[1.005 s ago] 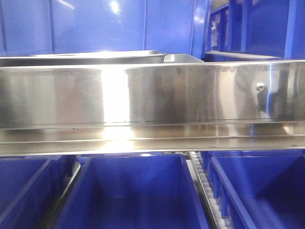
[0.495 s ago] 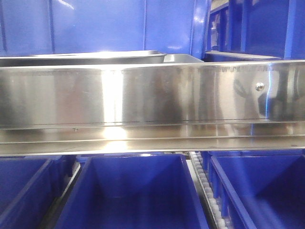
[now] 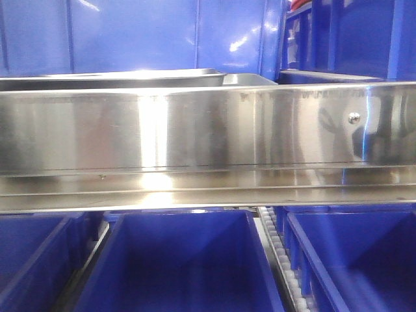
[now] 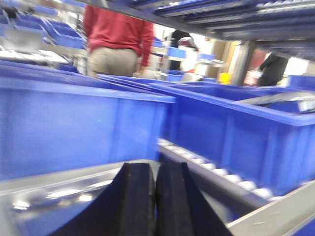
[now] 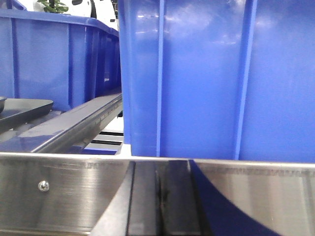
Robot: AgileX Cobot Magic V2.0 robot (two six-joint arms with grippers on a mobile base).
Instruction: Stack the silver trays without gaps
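Observation:
In the front view a silver tray (image 3: 110, 79) lies on the upper shelf behind the rail, only its flat rim showing. The corner of a second silver tray (image 3: 250, 79) peeks out just right of it. From the left wrist I look down on a shiny tray surface (image 4: 49, 196) under my left gripper (image 4: 155, 168), whose black fingers are shut with nothing between them. My right gripper (image 5: 158, 166) is also shut and empty, its tips level with the top edge of the steel rail (image 5: 74, 191). A dark tray edge (image 5: 24, 105) shows far left.
A long brushed-steel shelf rail (image 3: 208, 130) with a screw spans the front view. Blue bins (image 3: 182, 260) stand below it and behind the trays. A tall blue bin (image 5: 216, 78) stands right beyond the right gripper. A roller track (image 4: 211, 167) and a person in red (image 4: 118, 34) lie beyond the left gripper.
The dark reflections on the right part of the rail have grown and shifted a little. The trays and bins have not moved.

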